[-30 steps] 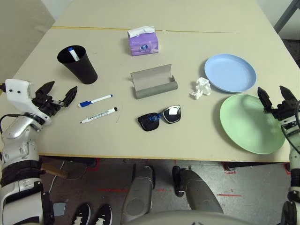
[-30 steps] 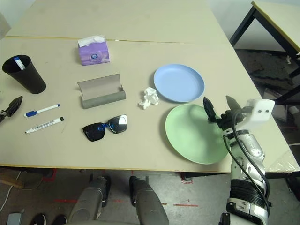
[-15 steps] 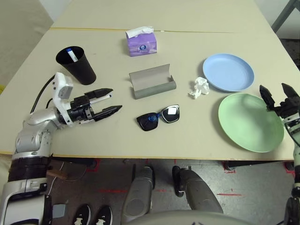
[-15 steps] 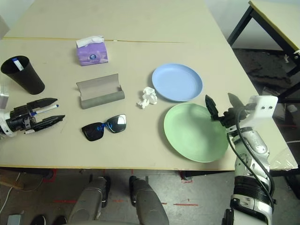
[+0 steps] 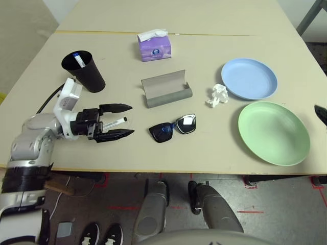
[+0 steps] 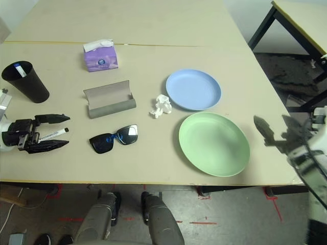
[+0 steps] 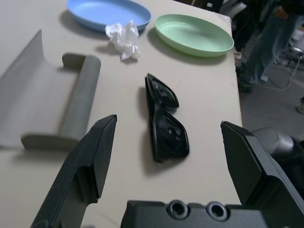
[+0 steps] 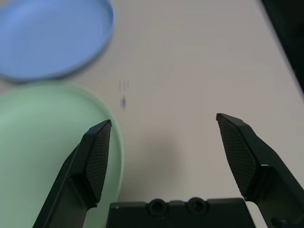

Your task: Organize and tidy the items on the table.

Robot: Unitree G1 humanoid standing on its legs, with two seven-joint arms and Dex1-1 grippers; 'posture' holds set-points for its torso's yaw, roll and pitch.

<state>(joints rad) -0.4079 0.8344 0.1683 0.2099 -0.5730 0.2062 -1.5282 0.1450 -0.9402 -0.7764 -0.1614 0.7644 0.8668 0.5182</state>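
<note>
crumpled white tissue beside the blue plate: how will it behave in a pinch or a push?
The crumpled white tissue looks loosely wadded, so it would probably squash flat between fingers rather than resist. It seems very light for its bulk; a nudge may send it skidding across the pale beige matte table. Its irregular folds make rolling unlikely.

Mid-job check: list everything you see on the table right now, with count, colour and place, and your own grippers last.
Black tapered cup: one, far left, a marker standing inside.
Purple tissue box: one, far centre.
Grey oblong glasses case: one, centre, open.
Black sunglasses: one, in front of the case.
Crumpled white tissue: one, beside the blue plate.
Light-blue round plate: one, right.
Light-green round plate: one, near right.
White marker pen: one, black cap, between the left gripper's fingers.
Left gripper: open, over the pen.
Right gripper: open, over the table near its right edge.
</note>
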